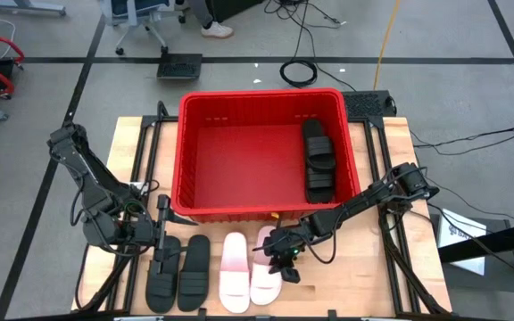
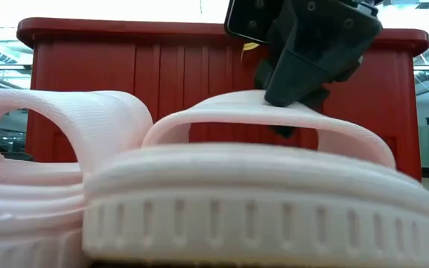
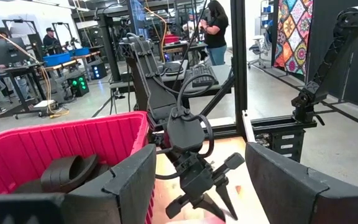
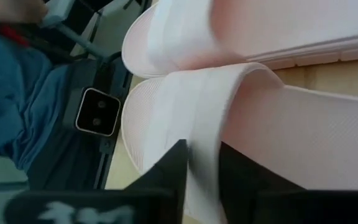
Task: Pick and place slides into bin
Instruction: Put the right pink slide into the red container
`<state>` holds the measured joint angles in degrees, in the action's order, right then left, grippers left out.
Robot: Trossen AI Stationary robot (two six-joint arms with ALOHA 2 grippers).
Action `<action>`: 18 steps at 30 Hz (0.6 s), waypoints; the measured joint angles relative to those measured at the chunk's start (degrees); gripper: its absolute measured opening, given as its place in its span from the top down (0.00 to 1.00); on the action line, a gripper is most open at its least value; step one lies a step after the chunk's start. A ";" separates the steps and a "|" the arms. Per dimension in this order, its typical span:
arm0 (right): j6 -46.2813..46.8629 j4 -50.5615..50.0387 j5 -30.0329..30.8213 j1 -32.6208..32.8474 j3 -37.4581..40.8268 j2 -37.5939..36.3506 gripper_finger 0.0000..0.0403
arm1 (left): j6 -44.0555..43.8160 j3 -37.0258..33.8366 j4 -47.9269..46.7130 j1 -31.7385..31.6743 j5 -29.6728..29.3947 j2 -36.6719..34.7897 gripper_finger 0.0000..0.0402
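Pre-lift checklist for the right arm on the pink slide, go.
1. Right gripper on the strap of the right pink slide: ok, jaws straddle the strap in the right wrist view.
2. Grip fully closed: cannot tell.
3. Neighbouring pink slide clear of the lift: not ok, the two lie side by side, touching.
4. Room in the bin: ok, only two black slides at its right side.
5. Left gripper out of the way: ok, open, over the black slides at front left.

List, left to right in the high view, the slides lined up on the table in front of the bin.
Black slide → second black slide → pale pink slide → second pale pink slide, with the right hand on its strap.
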<state>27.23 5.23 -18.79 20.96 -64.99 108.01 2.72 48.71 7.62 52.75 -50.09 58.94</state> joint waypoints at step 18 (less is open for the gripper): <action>-4.38 -0.26 -2.51 -0.69 0.00 0.00 0.98 | 0.00 0.00 0.00 0.00 0.00 0.00 0.37</action>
<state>22.85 4.97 -21.30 20.27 -64.99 108.01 2.72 48.71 7.62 52.75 -50.09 58.94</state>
